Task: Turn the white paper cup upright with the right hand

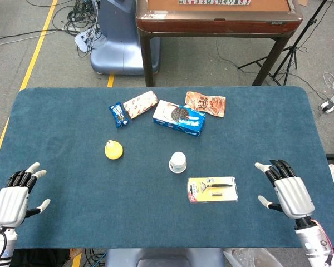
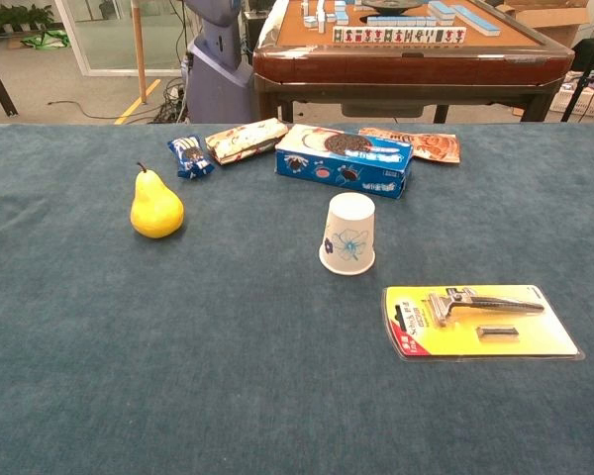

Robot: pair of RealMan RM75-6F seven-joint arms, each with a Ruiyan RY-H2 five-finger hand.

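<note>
We see the white paper cup (image 1: 177, 162) standing mouth-down mid-table, apparently axis vertical, well left of our empty, spread right hand (image 1: 288, 192) near the right edge.

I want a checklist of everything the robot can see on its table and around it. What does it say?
Surface: blue cloth table, flat.
Job's things: white paper cup stands mouth down near the middle, untouched.
Clutter: yellow pear left of the cup; razor pack to its right and nearer the robot; cookie box, blue snack packet, white wrapper and orange pouch along the far side.
Hands: left hand and right hand both empty, fingers apart, near the front corners.
Cables: tangled on the floor behind the table.
Surroundings: brown game table, blue-grey machine base, tripod legs.
</note>
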